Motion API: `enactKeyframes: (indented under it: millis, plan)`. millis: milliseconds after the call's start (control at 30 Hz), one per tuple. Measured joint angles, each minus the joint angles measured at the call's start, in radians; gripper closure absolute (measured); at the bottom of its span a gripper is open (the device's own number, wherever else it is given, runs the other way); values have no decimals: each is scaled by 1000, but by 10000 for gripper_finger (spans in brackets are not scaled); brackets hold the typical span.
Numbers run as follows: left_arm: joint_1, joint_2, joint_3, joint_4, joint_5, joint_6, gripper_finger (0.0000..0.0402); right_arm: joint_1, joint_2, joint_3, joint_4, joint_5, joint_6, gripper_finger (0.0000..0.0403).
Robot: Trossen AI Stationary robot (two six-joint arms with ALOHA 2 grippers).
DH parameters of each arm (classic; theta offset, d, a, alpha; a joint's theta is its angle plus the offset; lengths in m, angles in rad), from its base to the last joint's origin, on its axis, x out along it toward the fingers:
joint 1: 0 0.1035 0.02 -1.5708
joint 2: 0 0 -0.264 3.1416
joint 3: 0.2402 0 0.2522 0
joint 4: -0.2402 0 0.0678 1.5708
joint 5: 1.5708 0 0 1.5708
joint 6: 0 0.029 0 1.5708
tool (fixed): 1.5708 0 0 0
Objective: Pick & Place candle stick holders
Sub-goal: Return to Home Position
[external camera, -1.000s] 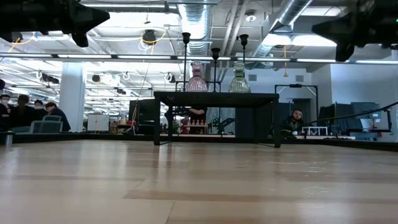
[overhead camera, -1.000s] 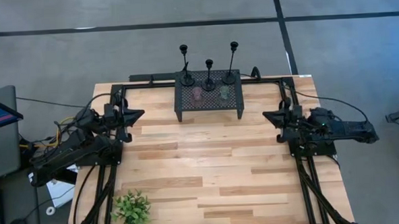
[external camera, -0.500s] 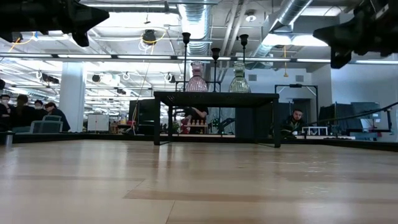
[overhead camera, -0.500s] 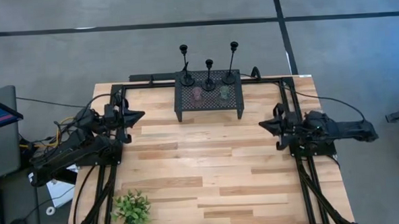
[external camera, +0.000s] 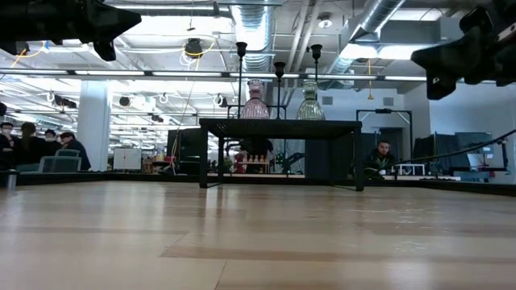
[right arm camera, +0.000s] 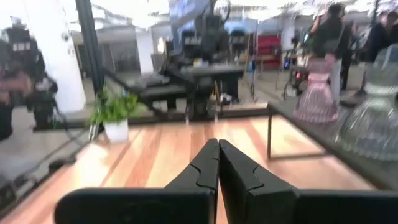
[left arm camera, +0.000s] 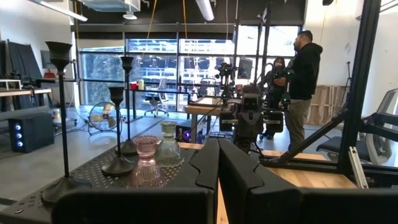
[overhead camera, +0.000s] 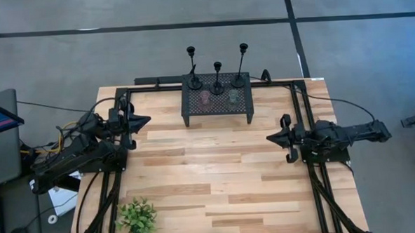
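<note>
Three slim black candlesticks of differing heights stand by their round bases along the far edge of a black mesh stand at the table's far middle. They also show in the left wrist view and in the low view. My left gripper is shut and empty at the table's left, level with the stand. My right gripper is shut and empty at the table's right, nearer than the stand.
A pink glass vase and a clear green-tinted vase stand on the mesh stand in front of the candlesticks. A small leafy green plant stands at the near left corner. People show in the room beyond the table.
My right gripper has moved toward the table's middle and a little toward its near edge, still shut. My left arm has kept still.
</note>
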Motion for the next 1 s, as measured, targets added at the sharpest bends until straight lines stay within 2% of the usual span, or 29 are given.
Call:
enactKeyframes:
  millis: [100,733,1000]
  plan:
    - [0,0,0,0,0,-1,394,14,2,0,-55,-3,28,403]
    - [0,4,0,0,4,-26,394,17,8,0,-55,0,61,403]
    - [0,59,0,8,2,-27,394,17,8,0,-54,0,61,403]
